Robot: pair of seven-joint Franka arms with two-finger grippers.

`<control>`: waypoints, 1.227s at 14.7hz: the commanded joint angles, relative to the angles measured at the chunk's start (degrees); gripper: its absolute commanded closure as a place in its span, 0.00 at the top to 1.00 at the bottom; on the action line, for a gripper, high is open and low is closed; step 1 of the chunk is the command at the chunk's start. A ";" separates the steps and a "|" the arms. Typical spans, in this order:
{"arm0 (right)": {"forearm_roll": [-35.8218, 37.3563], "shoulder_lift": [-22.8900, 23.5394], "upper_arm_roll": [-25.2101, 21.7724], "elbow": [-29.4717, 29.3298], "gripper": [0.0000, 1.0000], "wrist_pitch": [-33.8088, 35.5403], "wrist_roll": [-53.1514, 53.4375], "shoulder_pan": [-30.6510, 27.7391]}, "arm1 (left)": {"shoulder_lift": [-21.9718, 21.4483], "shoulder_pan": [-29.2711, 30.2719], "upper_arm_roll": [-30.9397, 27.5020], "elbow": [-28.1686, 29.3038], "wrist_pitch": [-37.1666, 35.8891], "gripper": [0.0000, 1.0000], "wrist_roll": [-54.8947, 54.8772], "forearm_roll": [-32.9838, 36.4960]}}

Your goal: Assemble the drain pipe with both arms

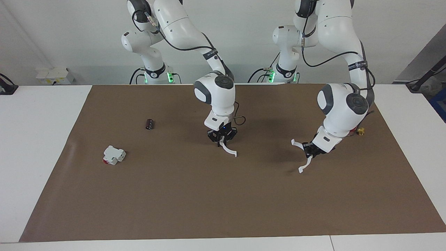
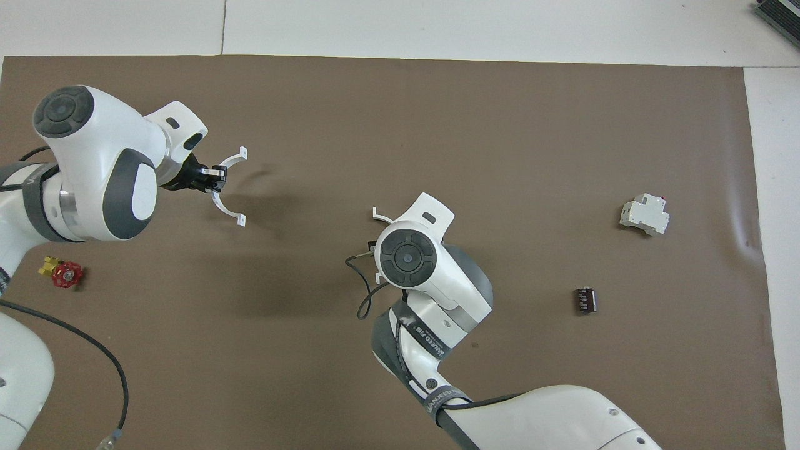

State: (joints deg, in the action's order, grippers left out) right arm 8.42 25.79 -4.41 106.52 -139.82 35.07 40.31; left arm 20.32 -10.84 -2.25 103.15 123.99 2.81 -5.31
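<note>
The drain pipe is in two thin white half-circle arcs, one in each gripper. My left gripper [image 1: 309, 149] [image 2: 214, 177] is shut on one arc [image 1: 306, 164] [image 2: 224, 210] and holds it above the brown mat [image 1: 223, 209], toward the left arm's end, with its open side facing the right gripper. My right gripper [image 1: 222, 138] is opening around the other arc [image 1: 230, 150], low over the middle of the mat. In the overhead view the right wrist hides that gripper, and only the arc's end tabs [image 2: 377, 215] show. The two arcs are well apart.
A blocky white part with a red end [image 1: 114, 155] [image 2: 644, 215] and a small black cylinder [image 1: 150, 123] [image 2: 585, 300] lie toward the right arm's end. A red valve handle [image 2: 66, 274] [image 1: 359, 131] and a black cable [image 2: 94, 350] lie toward the left arm's end.
</note>
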 commanded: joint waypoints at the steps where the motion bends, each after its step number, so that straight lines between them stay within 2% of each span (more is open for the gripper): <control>1: 1.16 -2.66 0.01 -0.26 1.00 -0.29 2.46 -0.93 | -2.56 -4.53 -0.83 4.33 3.08 0.00 6.74 2.67; 4: 0.63 -8.36 0.10 -0.26 1.00 3.23 2.20 -4.43 | -3.44 -8.48 -0.83 8.90 9.14 0.00 10.97 2.76; 6: -1.82 -12.32 0.10 -0.26 1.00 6.47 0.97 -7.42 | -3.36 -11.29 -0.92 9.26 9.60 0.00 13.78 2.85; 8: -2.62 -14.96 0.01 -0.35 1.00 9.20 0.00 -9.88 | -3.18 -13.32 -0.83 9.35 9.60 0.00 18.16 5.99; 10: -2.62 -17.51 0.01 -1.40 1.00 13.41 -2.01 -13.66 | -3.18 -16.65 -0.83 10.31 10.73 0.00 22.39 8.38; 14: -5.34 -20.86 -0.34 -5.88 1.00 23.78 -8.16 -22.10 | -3.18 -20.35 -0.83 12.51 14.08 0.00 25.57 8.39; 18: -5.52 -24.46 -0.51 -7.90 1.00 32.65 -17.20 -29.04 | -3.71 -22.46 -0.83 13.83 14.00 0.00 26.71 8.39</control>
State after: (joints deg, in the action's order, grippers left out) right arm 4.38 3.11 -5.35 99.84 -111.75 22.16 13.64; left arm 19.41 -31.56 -2.17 113.43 136.54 27.76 1.53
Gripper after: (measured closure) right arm 0.000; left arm 0.797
